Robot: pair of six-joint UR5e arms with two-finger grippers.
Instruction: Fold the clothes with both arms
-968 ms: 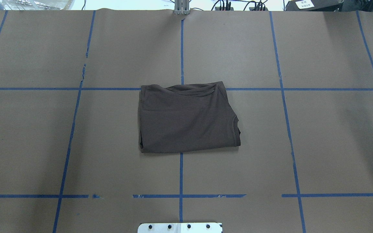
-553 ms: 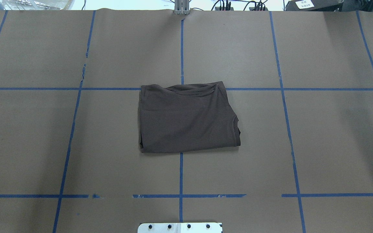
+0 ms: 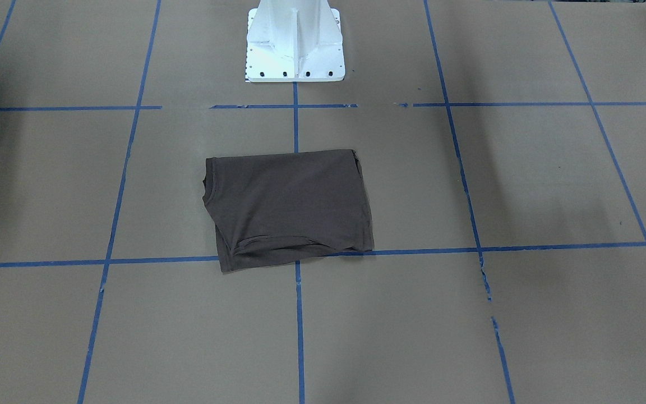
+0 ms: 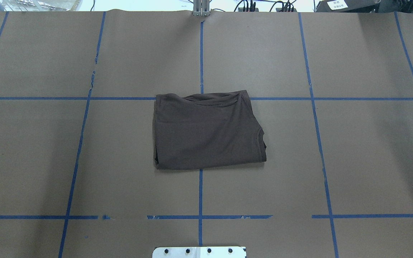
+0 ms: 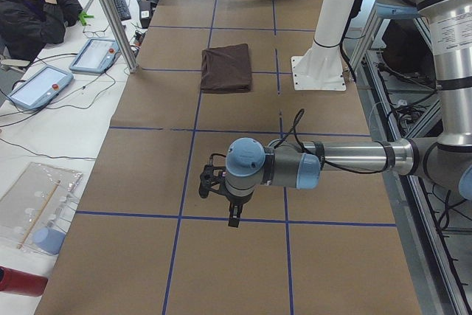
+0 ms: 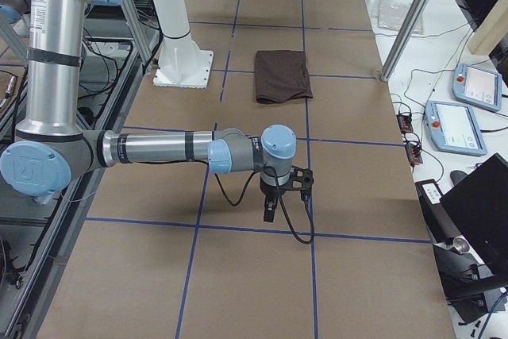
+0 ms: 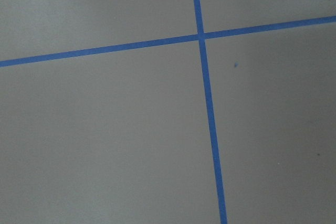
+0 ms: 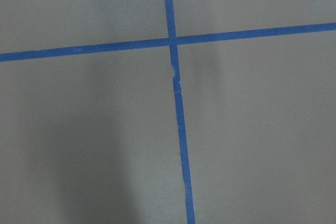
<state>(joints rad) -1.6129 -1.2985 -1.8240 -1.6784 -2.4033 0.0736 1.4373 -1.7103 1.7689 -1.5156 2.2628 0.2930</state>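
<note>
The dark brown-grey T-shirt (image 4: 206,132) lies folded into a compact rectangle at the table's middle, over the centre tape line; it also shows in the front view (image 3: 289,205) and both side views (image 5: 226,68) (image 6: 282,75). Its collar edge shows at the right side in the overhead view. My left gripper (image 5: 232,219) hangs over bare paper far off to the left of the shirt, pointing down. My right gripper (image 6: 270,212) hangs likewise far off to the right. Both show only in side views, and both are open. Neither touches the shirt.
Brown paper with a blue tape grid (image 4: 201,193) covers the table. The white base pedestal (image 3: 296,42) stands at the robot's edge. A seated person (image 5: 33,12), tablets (image 5: 94,54) and a metal post (image 5: 110,12) are beyond the far edge.
</note>
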